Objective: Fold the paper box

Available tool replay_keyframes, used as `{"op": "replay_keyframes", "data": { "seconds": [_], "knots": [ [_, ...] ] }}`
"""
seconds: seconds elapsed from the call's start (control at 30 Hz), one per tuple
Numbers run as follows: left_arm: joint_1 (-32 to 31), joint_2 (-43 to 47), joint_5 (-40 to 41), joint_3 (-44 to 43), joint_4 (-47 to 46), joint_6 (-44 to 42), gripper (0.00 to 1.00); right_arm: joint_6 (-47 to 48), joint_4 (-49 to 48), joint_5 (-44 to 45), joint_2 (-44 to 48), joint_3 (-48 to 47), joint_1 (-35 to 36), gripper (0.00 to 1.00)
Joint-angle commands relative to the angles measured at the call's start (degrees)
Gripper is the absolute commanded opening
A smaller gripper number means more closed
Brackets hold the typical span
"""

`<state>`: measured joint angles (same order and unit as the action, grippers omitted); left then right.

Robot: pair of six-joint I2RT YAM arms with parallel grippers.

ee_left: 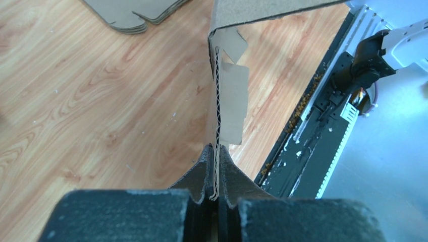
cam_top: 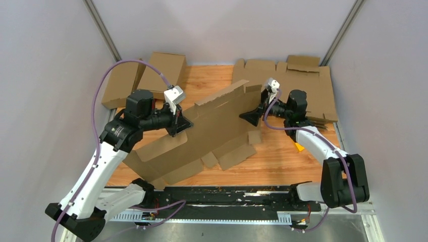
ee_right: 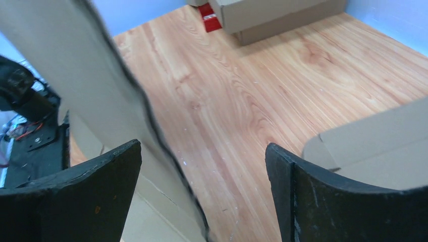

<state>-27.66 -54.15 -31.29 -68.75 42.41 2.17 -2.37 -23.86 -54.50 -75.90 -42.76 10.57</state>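
Fluting of paper box [ee_left: 232, 101], left wrist only

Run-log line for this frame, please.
left claw: shut on paper box edge | right claw: open, box edge between fingers | paper box: tilted up, flaps unfolded

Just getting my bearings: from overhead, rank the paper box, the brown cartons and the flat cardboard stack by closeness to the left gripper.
1. The paper box: mid-table, pinched in the left gripper itself.
2. The brown cartons: back left corner, just beyond that arm.
3. The flat cardboard stack: back right, on the far side of the table.
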Motion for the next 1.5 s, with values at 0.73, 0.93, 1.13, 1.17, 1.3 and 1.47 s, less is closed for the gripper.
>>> {"op": "replay_keyframes", "data": {
  "seconds": [0.73, 0.93, 1.13, 1.17, 1.3, 1.47],
  "knots": [
    [-0.1, 1.3, 19.6, 0.6, -9.2, 9.4, 0.87, 0.5, 1.1, 22.9, 22.3, 12.4, 6.9, 0.00],
    [0.1, 5.1, 33.5, -1.7, -4.7, 9.9, 1.00, -0.7, 2.8, 29.9, 24.8, 15.3, 7.0, 0.00],
    [0.2, 9.7, 48.8, -1.9, 3.1, 10.9, 1.00, -1.5, 4.2, 35.4, 28.8, 16.6, 6.9, 0.00],
    [0.2, 11.2, 49.9, -0.2, 3.2, 11.5, 1.00, -1.7, 4.2, 35.6, 29.5, 16.8, 6.9, 0.00],
    [0.2, 20.9, 54.7, 9.5, 0.2, 12.8, 1.00, -2.1, 5.1, 38.2, 31.6, 17.4, 6.9, 0.00],
    [0.2, 27.1, 57.0, 15.3, -1.3, 12.4, 1.00, -2.4, 4.3, 37.2, 31.4, 17.7, 7.0, 0.00]
  ]
}}
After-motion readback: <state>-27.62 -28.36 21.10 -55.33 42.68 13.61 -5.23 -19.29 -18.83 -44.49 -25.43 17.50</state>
